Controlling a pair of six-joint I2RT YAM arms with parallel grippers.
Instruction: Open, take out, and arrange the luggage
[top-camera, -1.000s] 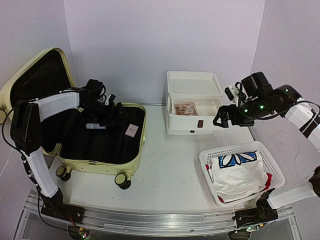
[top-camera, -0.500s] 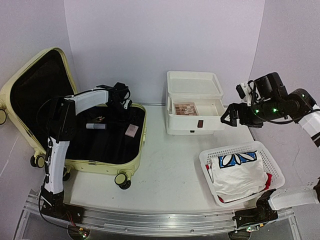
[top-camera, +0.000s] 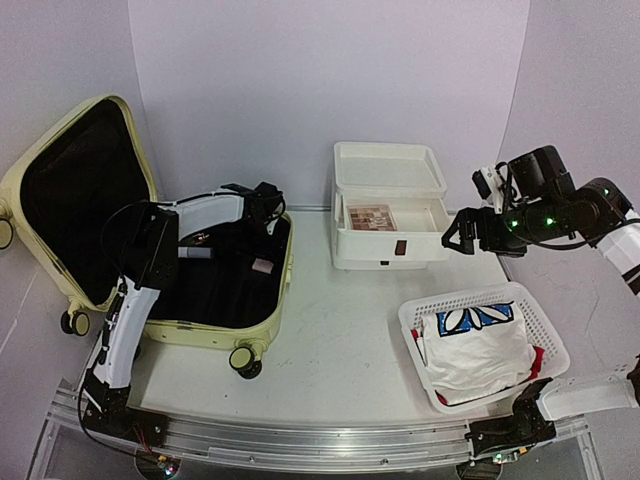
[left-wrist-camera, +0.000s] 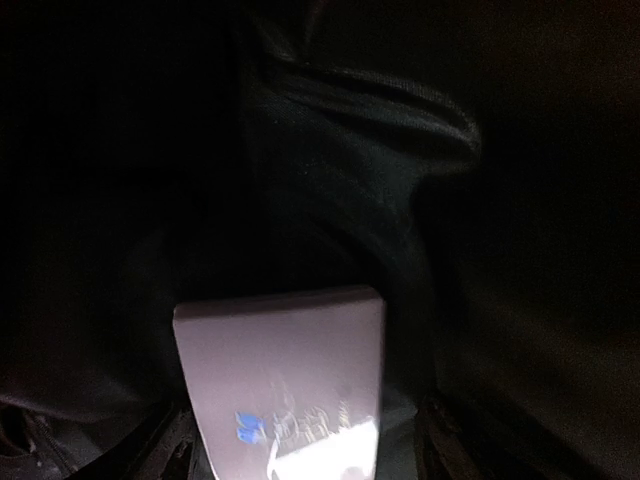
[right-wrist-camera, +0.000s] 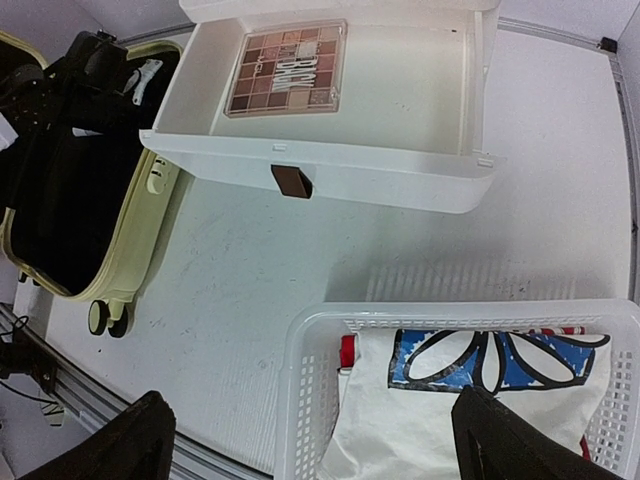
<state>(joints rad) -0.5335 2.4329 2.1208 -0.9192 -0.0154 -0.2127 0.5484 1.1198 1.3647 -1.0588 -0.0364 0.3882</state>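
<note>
The pale yellow-green suitcase (top-camera: 255, 325) lies open at the left with its lid (top-camera: 75, 190) raised and its black lining showing. It also shows in the right wrist view (right-wrist-camera: 150, 190). My left gripper (top-camera: 265, 222) reaches into the shell near its right side. In the left wrist view the left gripper (left-wrist-camera: 300, 462) is open, with a small pale lilac box (left-wrist-camera: 280, 380) lying on the lining between its dim fingers (left-wrist-camera: 165, 450). The box (top-camera: 263, 266) shows in the top view too. My right gripper (top-camera: 458, 232) is open and empty, held in the air right of the drawer box (right-wrist-camera: 320, 450).
A white drawer box (top-camera: 390, 170) stands at the back centre, its top drawer open with an eyeshadow palette (right-wrist-camera: 288, 68) inside. A white mesh basket (top-camera: 412, 318) at the front right holds a white printed cloth bag (top-camera: 475, 345). A silver tube (top-camera: 192, 254) lies in the suitcase.
My left arm has moved down and slightly right at the right side of the suitcase, above the lilac box. My right gripper drew slightly right, then held still.
</note>
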